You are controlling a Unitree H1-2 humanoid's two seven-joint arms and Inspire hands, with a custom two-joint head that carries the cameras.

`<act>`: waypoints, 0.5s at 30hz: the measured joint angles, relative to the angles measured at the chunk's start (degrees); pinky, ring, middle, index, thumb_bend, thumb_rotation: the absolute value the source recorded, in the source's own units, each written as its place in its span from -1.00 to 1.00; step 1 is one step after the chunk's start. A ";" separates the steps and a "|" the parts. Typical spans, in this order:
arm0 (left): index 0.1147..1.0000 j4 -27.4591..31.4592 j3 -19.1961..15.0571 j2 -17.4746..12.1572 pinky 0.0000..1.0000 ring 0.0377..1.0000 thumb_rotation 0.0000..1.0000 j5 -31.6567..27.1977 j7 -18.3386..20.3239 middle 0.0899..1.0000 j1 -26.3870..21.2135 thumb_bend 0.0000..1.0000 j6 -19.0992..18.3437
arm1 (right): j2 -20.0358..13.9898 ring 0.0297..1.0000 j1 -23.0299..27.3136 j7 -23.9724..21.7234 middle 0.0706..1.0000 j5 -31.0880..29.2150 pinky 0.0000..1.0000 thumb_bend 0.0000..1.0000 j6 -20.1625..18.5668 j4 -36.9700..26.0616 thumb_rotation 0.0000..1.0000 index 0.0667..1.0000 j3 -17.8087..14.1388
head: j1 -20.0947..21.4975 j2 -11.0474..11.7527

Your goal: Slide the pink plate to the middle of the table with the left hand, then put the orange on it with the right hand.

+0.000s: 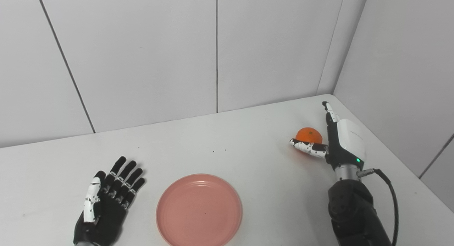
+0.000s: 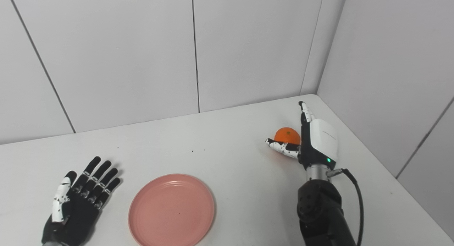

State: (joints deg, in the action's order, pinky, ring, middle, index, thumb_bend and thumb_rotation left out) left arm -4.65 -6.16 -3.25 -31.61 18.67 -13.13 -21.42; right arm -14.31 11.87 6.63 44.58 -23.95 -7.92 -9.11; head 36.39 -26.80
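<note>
Pink plate at the worktop's near edge, left hand spread flat and empty beside it, right hand unclenched against the orange near the far right corner, both views alike.

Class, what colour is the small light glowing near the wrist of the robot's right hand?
Green; the small light shows best in the left eye view.

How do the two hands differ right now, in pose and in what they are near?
The left hand lies palm up, fingers spread, holding nothing, beside the pink plate without touching it. The right hand stands on edge, fingers extended and thumb out, right beside the orange but not closed on it. The left sits near the table's front edge; the right is farther back. Both are open.
</note>
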 measured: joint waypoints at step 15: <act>0.83 0.24 -0.33 -0.50 0.88 0.83 1.00 -0.54 -0.05 0.83 0.00 -0.43 -0.52 | -1.67 0.64 2.39 0.00 0.79 -4.67 0.38 0.80 -1.70 5.50 -0.18 0.81 0.13 | 0.18 -1.05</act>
State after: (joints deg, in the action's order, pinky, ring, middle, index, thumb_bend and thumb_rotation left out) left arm -4.41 -6.49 -3.74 -32.15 18.62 -13.13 -21.93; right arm -15.98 14.25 6.63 39.90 -25.65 -2.41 -8.99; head 36.56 -27.86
